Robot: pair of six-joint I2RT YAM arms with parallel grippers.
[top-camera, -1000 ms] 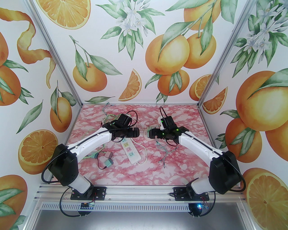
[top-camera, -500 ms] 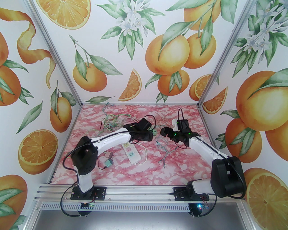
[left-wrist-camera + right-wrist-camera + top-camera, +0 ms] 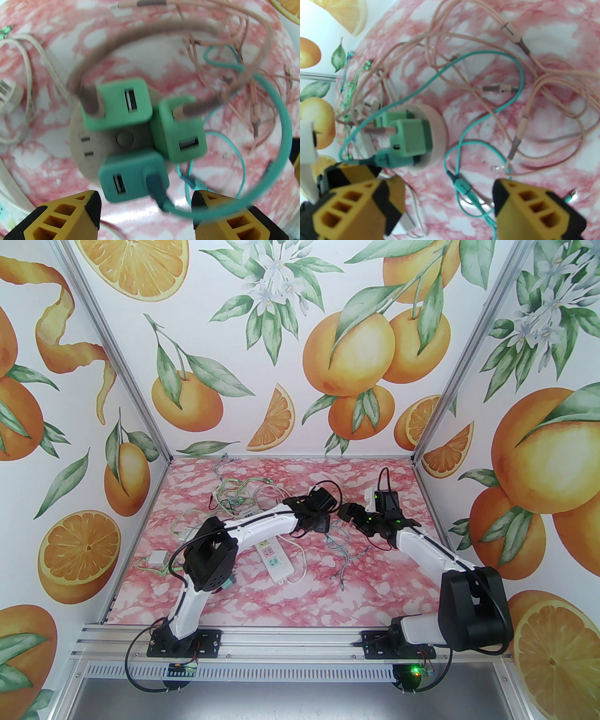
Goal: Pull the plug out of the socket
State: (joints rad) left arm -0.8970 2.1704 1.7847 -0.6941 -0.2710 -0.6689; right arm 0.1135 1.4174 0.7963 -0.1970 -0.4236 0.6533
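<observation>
No plug had come off yet. By the left wrist view, three USB charger plugs sat in the round socket: a light green plug on its far side, a second light green plug on its right, and a teal plug on its near side. The left gripper hovered just off the socket's near side, jaws wide and empty, with the teal plug closest to its gap. The right gripper hung near the socket, equally wide, holding nothing. Gripping and pulling remained. Which plug was meant, I could not tell. The prongs were hidden under the plug bodies, both wrist views were blurred, and a beige cable looped over the socket's far side.
</observation>
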